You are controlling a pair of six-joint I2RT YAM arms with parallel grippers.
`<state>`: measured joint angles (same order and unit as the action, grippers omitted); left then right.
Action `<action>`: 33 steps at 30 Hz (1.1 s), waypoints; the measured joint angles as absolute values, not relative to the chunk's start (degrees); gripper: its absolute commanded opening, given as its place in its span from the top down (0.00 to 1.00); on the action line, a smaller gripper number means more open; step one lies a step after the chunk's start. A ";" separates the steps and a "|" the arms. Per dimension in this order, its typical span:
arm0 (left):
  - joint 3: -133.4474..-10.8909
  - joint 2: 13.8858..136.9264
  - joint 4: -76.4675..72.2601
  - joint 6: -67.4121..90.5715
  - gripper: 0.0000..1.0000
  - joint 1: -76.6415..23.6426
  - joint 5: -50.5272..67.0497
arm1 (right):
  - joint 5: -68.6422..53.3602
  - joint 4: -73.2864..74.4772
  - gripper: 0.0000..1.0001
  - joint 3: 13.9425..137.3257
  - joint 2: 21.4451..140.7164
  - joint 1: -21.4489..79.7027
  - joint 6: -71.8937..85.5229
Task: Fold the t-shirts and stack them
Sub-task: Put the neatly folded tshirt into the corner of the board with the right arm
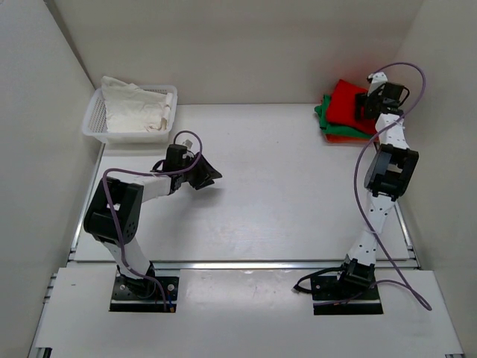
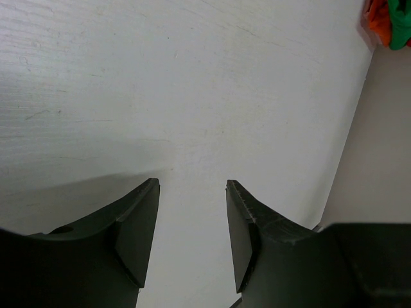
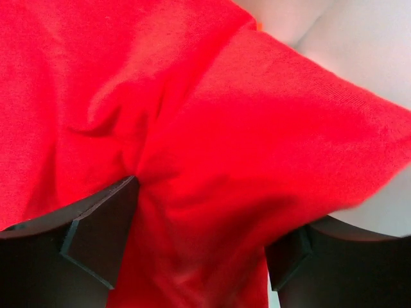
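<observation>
The t-shirts lie stacked at the table's far right corner. A red t-shirt (image 1: 347, 99) is on top, with a green one (image 1: 321, 112) and an orange one (image 1: 341, 138) showing at the edges beneath it. My right gripper (image 1: 368, 106) is down on the stack's right side. In the right wrist view the red t-shirt (image 3: 225, 122) fills the frame and bulges between the jaws of the right gripper (image 3: 212, 215), which stand wide apart. My left gripper (image 1: 212, 176) hovers open over bare table left of centre. In its own view the left gripper (image 2: 192, 187) holds nothing, and the orange (image 2: 379, 22) and green (image 2: 401, 29) shirts peek in at the top right.
A white mesh basket (image 1: 92, 124) holding crumpled white cloth (image 1: 138, 108) stands at the back left corner. White walls enclose the table on the left, back and right. The right arm's purple cable (image 1: 363, 186) loops over the table's right side.
</observation>
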<state>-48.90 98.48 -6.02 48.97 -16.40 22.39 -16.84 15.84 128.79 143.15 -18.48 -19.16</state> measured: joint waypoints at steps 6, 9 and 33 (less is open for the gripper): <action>-47.09 96.82 -6.46 49.43 0.43 -16.40 23.18 | -6.26 13.96 0.24 120.99 132.81 -13.91 -19.94; -45.06 94.48 -7.03 49.95 0.43 -16.40 23.29 | -4.86 12.56 0.24 116.97 126.15 -12.27 -19.88; -36.93 86.04 -12.43 52.40 0.42 -15.49 26.20 | -3.84 13.87 0.32 109.67 133.03 -2.22 -12.67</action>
